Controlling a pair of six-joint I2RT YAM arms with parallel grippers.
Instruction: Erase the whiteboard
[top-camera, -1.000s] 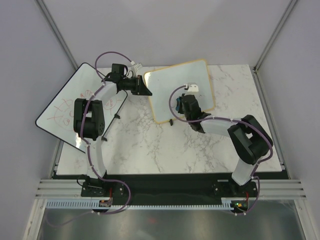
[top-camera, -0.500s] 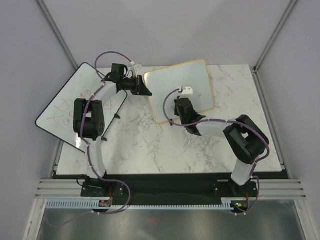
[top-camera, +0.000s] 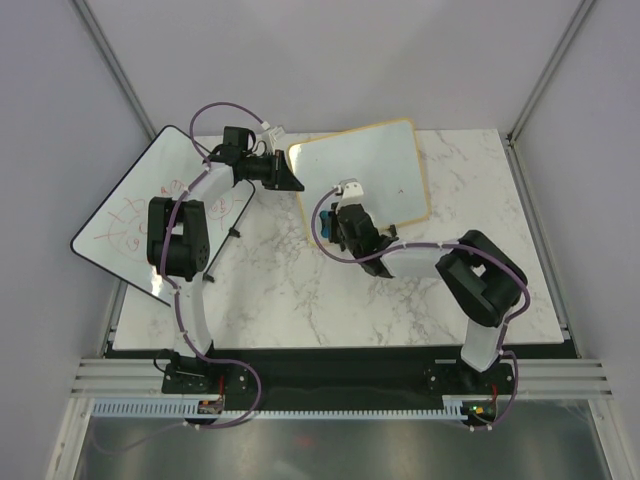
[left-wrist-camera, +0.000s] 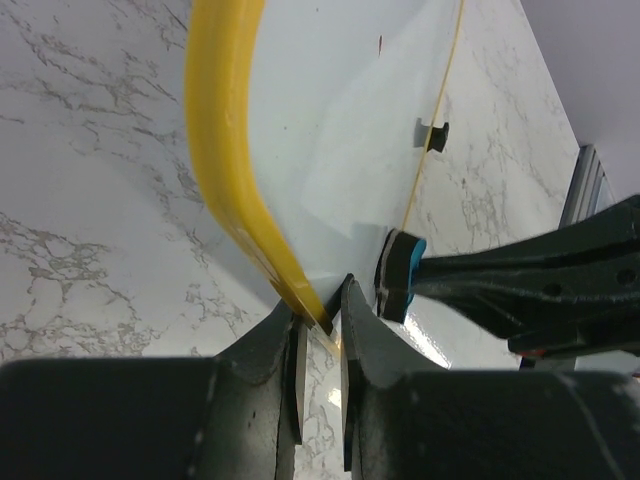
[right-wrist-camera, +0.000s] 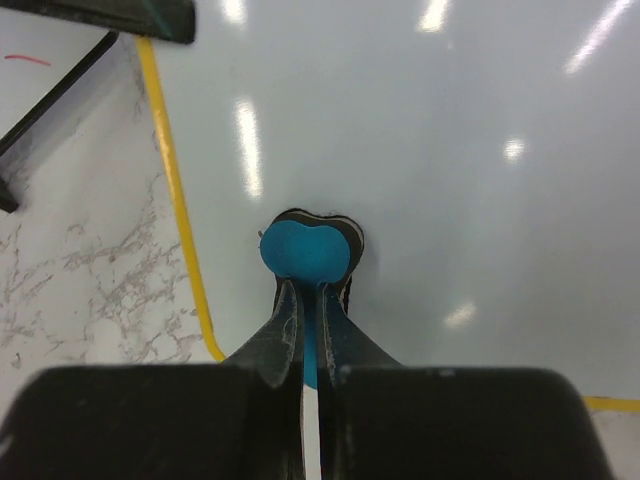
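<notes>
White marble covers the table (top-camera: 300, 290), which has pale grey walls around it. The whiteboard (top-camera: 385, 160) sits toward 12 o'clock on the marble, turned askew, with its tan frame showing yellow in my wrist cameras.

My left gripper (left-wrist-camera: 320, 320) reaches in from 9 o'clock. Its fingers are pinched narrow on the board's rim, right at the curve of a rounded corner, so the frame is clamped between them. From that wrist I see the white face stretching away, a small black foot (left-wrist-camera: 435, 135) at its far edge and a tiny dark mark near the top.

My right gripper (right-wrist-camera: 308, 290) is closed tight on a blue eraser (right-wrist-camera: 303, 250), gripping it by a thin upright tab. The eraser's pad is pressed flat against the white surface. From above, it lies at about 7 o'clock on the board, just inside the frame and near the left gripper's corner. Ceiling lights glint off the surface around it.

At 9 o'clock, overhanging the table edge, lies a larger board (top-camera: 130, 215) with red doodles, well apart from the eraser.
</notes>
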